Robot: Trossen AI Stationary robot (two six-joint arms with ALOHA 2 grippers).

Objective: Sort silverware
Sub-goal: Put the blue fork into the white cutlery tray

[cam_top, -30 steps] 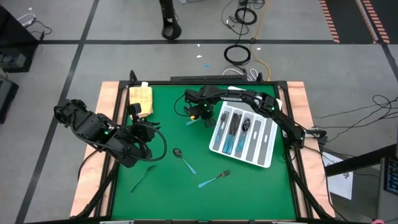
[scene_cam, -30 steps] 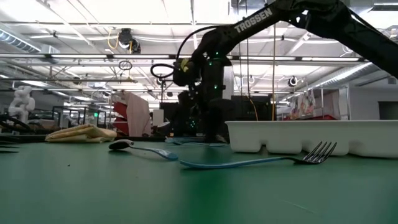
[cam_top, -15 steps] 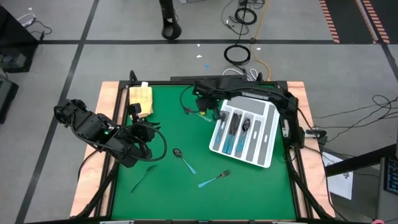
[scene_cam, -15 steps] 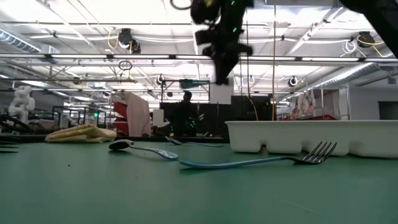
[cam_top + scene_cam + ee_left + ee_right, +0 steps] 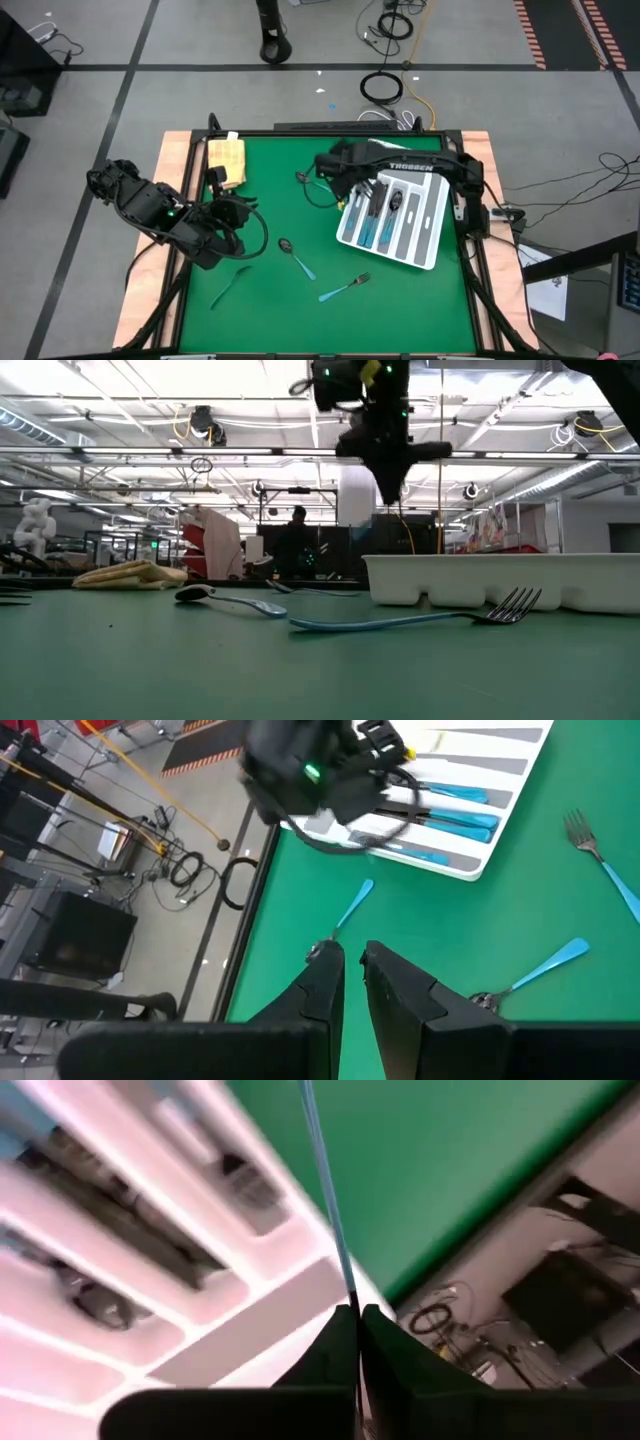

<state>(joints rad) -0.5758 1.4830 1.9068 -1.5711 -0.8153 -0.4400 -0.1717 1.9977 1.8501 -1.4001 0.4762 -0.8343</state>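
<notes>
- The white tray [image 5: 425, 250] already has several blue-handled pieces lying in its slots, so sorting's well underway.
- Right claw [image 5: 352, 1312] is clenched on a thin blue-handled utensil [image 5: 322, 1190], hovering over the tray's far-left end.
- Left claw [image 5: 352, 960] sits well left of the tray, nearly closed, holding nothing.
- Left to sort: a spoon [image 5: 295, 255], a fork [image 5: 345, 288] and a few more pieces on the bench [image 5: 300, 320], left of the tray.

Matt green table mat [image 5: 300, 300]; white tray [image 5: 425, 250], seemingly smooth plastic; wooden table edge [image 5: 150, 250].
</notes>
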